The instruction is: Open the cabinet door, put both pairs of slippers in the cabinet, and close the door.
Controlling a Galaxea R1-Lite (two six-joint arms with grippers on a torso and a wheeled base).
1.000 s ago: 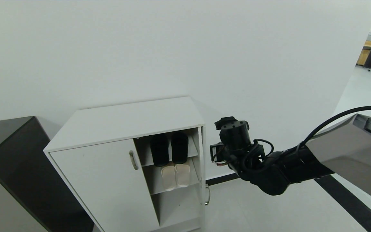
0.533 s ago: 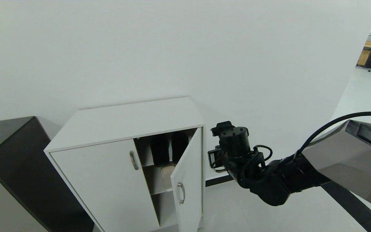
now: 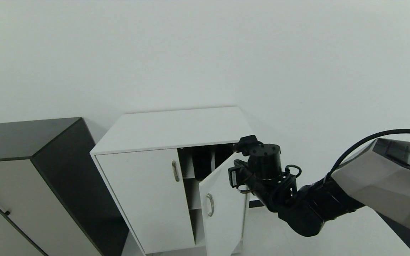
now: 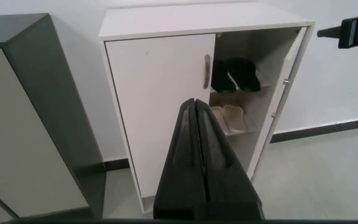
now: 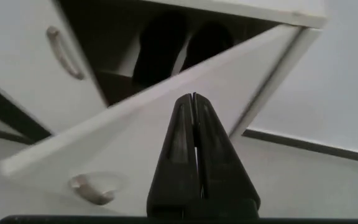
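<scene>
Cabinet [image 3: 176,128] against the wall [image 3: 190,53], white, two doors.

Left door [image 3: 144,199] shut flat, metal handle [image 3: 174,170] upright near its inner edge.

Right door [image 3: 226,217] partway open, swung out at an angle from the hinge on the cabinet's right side, with a matching handle [image 3: 209,204] on its outer face.

Black slippers [image 4: 235,73] as a pair side by side on the top shelf, seen through the gap. Pale slippers [image 4: 227,117] side by side on the shelf just below. Both pairs inside the cabinet, in the right-hand half. In the head view mostly hidden behind the angled door.

Right gripper [image 5: 194,98] at the outer face of the right door, near its top edge and close to the cabinet's upper right corner. Fingers pressed together, nothing between them. Tips right at the door panel; actual contact impossible to confirm.

Left gripper [image 4: 194,102] held out in front of the cabinet, well apart from it, pointing toward the left door. Fingers together too, nothing held.

Dark cabinet [image 3: 59,185] just beside the white one on the left, black on top and side, with a pale front.

Pale floor [image 4: 328,168], with a black skirting strip [image 4: 328,129] along the foot of the wall.
</scene>
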